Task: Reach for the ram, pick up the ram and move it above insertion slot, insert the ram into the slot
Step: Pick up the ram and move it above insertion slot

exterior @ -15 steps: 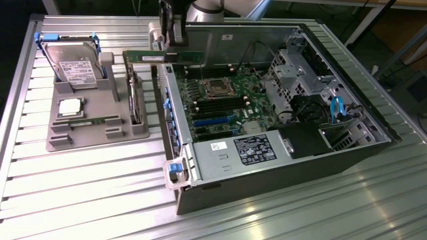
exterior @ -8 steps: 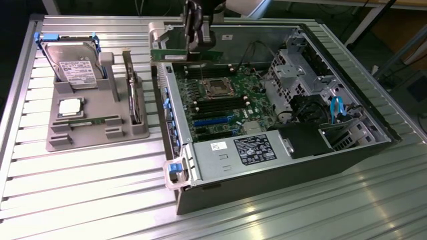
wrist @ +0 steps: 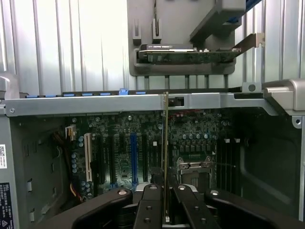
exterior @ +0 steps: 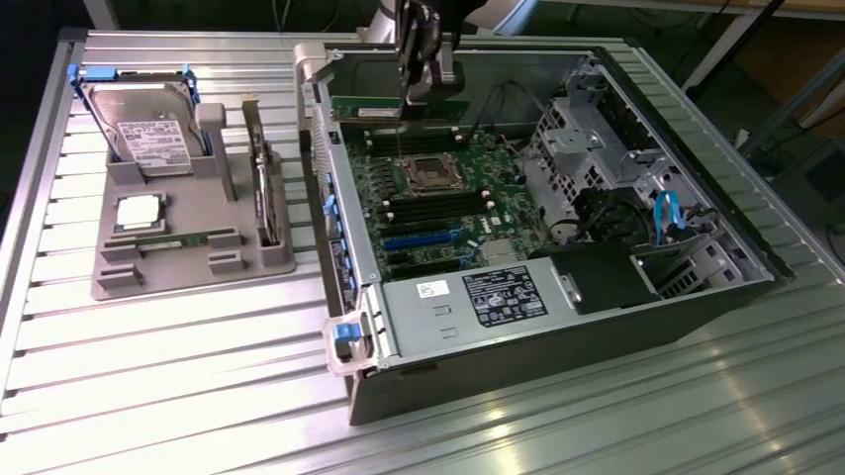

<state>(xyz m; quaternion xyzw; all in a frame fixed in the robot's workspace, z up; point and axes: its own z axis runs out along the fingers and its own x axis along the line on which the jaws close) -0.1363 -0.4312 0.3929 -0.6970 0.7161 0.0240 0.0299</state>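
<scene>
The gripper (exterior: 425, 91) hangs over the far part of the open computer case (exterior: 687, 297), which lies on its side on a ribbed metal table (exterior: 172, 396). Its fingers (wrist: 148, 207) are clenched on the ram (exterior: 370, 107), one finger on each flat side. The ram is a thin green stick, held on its long edge and level, and it is up in the air, clear of the board (exterior: 462, 223). In the wrist view the ram (wrist: 165, 143) shows edge-on as one thin line between the two fingers. This line falls between the blue socket (wrist: 133, 157) and the square processor socket (wrist: 194, 167), where dark memory slots (exterior: 429, 208) run parallel to it. Which of these slots it stands over, I cannot tell. On the exterior view's left, close beside the case, a grey tray (exterior: 158, 272) stands on the table and carries a hard drive (exterior: 148, 134) in a blue frame. A power supply (exterior: 482, 297) with a label sits in the near end of the case.
</scene>
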